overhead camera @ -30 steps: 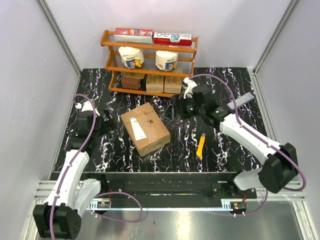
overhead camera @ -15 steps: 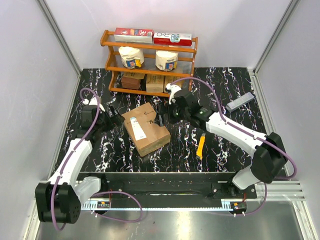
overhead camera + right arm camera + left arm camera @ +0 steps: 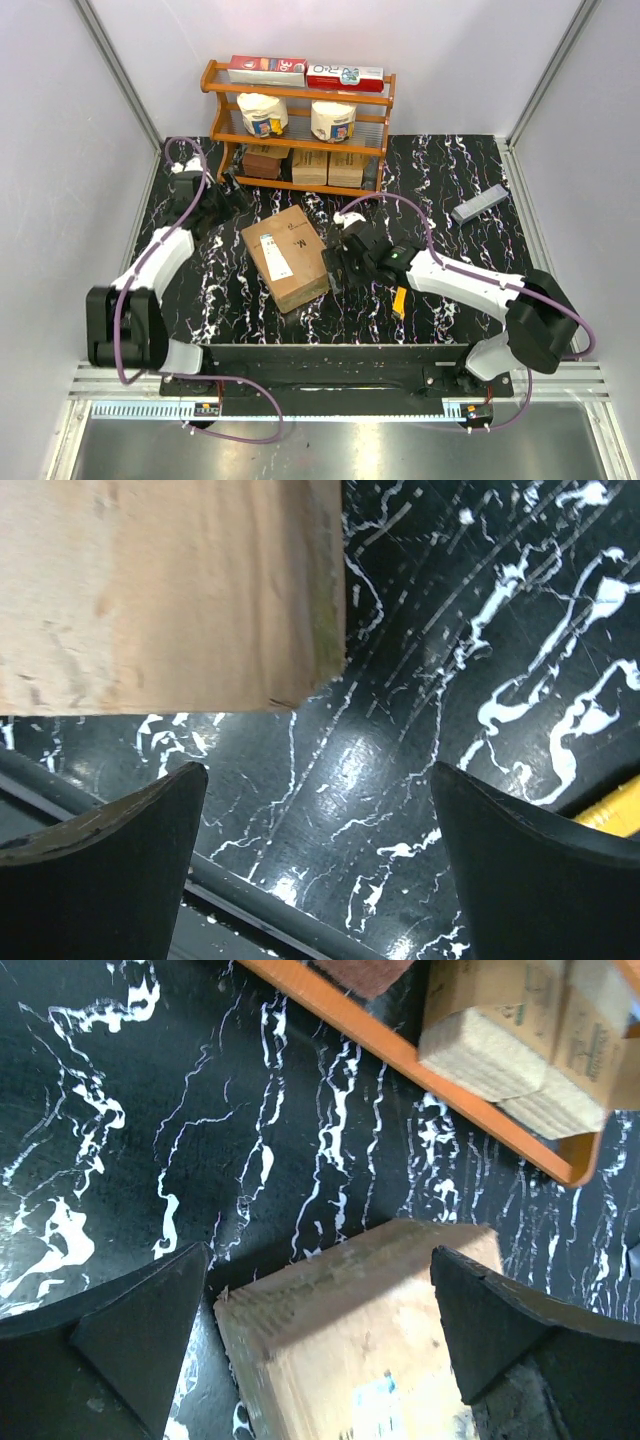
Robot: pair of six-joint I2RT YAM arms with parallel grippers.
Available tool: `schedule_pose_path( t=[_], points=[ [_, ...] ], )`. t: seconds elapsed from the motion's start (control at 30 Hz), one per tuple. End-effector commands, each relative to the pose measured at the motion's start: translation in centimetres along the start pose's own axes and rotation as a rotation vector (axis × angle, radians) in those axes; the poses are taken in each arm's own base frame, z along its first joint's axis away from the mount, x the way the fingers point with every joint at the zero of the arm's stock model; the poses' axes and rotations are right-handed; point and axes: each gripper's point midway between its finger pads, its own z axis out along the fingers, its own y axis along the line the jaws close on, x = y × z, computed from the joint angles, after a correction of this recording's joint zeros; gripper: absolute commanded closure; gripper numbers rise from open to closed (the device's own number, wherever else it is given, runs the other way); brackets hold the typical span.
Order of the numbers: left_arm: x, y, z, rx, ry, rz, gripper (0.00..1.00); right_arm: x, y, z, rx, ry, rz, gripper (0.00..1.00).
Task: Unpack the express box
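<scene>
The large brown cardboard express box with a white label [image 3: 289, 257] is lying flat near the middle of the black, white-veined bench [image 3: 450, 185], in front of an orange wooden rack [image 3: 300, 95]. The left tool [image 3: 234, 199] is hovering by the box's far corner, spread wide and pinching nothing. The right tool [image 3: 333, 270] is sitting beside the box's right near edge, also spread wide and empty.

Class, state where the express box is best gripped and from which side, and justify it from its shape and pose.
Probably its far short end, approached from the far left by the left gripper: the express box lies flat and skewed, its top too broad, and that end shows between the open jaws.
</scene>
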Motion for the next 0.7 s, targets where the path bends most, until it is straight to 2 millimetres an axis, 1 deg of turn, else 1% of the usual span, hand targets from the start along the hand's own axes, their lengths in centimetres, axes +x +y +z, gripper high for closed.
schedule_pose_path(
  t=[0.0,0.03,0.07,0.13,0.17,0.2,0.23,0.27,0.3,0.33,0.37,0.43,0.47,0.5,0.53,0.57,0.6,0.63,0.67],
  points=[
    [-1.4,0.0,3.2,-0.009,-0.027,-0.079,0.01,-0.8,-0.9,-0.7,0.08,-0.071,0.046,0.0],
    [-1.0,0.2,3.6,-0.015,-0.006,-0.079,0.01,-0.9,-1.0,-0.7,0.091,-0.079,0.055,0.0],
    [-0.5,0.1,4.5,-0.007,0.036,-0.059,0.01,-1.2,-1.1,-0.5,0.103,-0.089,0.057,0.0],
    [0.4,-0.3,5.2,0.031,0.09,-0.035,0.01,-2.1,-1.8,-0.3,0.151,-0.126,0.056,0.0],
    [1.1,-0.2,5.4,0.042,0.116,-0.022,0.01,-2.5,-2.0,0.1,0.165,-0.143,0.052,0.0],
    [1.3,-0.4,5.4,0.059,0.121,-0.014,0.01,-3.3,-2.4,0.0,0.197,-0.168,0.053,0.0],
    [1.7,-0.4,5.4,0.071,0.134,-0.006,0.01,-3.6,-2.5,0.2,0.21,-0.177,0.053,0.0],
    [2.2,-0.4,5.4,0.083,0.152,0.01,0.01,-3.5,-2.7,0.9,0.228,-0.168,0.051,0.0],
    [2.6,-0.4,5.3,0.092,0.165,0.012,0.01,-4.2,-2.5,0.9,0.233,-0.179,0.051,0.0],
    [2.9,-0.4,5.3,0.097,0.177,0.012,0.01,-4.3,-2.5,1.1,0.238,-0.176,0.044,0.0],
    [3.5,-0.3,5.3,0.099,0.195,0.006,0.01,-4.4,-2.6,1.5,0.244,-0.17,0.039,0.0],
    [4.1,-0.1,5.2,0.088,0.211,-0.036,0.01,-5.3,-2.7,1.6,0.266,-0.19,0.031,0.0],
    [4.8,0.4,5.2,0.068,0.223,-0.056,0.01,-5.6,-2.9,1.8,0.282,-0.195,0.02,0.0],
    [5.2,0.8,5.1,0.053,0.231,-0.073,0.01,-6.7,-3.2,1.4,0.314,-0.227,0.019,0.0],
    [5.7,1.0,5.0,0.046,0.239,-0.087,0.01,-7.3,-3.5,1.3,0.341,-0.242,0.012,0.0],
    [6.6,1.4,4.8,0.038,0.254,-0.111,0.01,-7.5,-4.0,1.6,0.371,-0.238,0.007,0.0],
    [6.8,1.4,4.7,0.042,0.249,-0.12,0.01,-8.7,-4.4,1.2,0.397,-0.264,0.015,0.0],
    [7.1,1.6,4.5,0.039,0.254,-0.13,0.01,-9.1,-4.7,1.2,0.409,-0.265,0.019,0.0],
    [7.7,1.8,4.1,0.03,0.259,-0.148,0.01,-9.0,-5.2,1.5,0.423,-0.249,0.022,0.0]
  ],
)
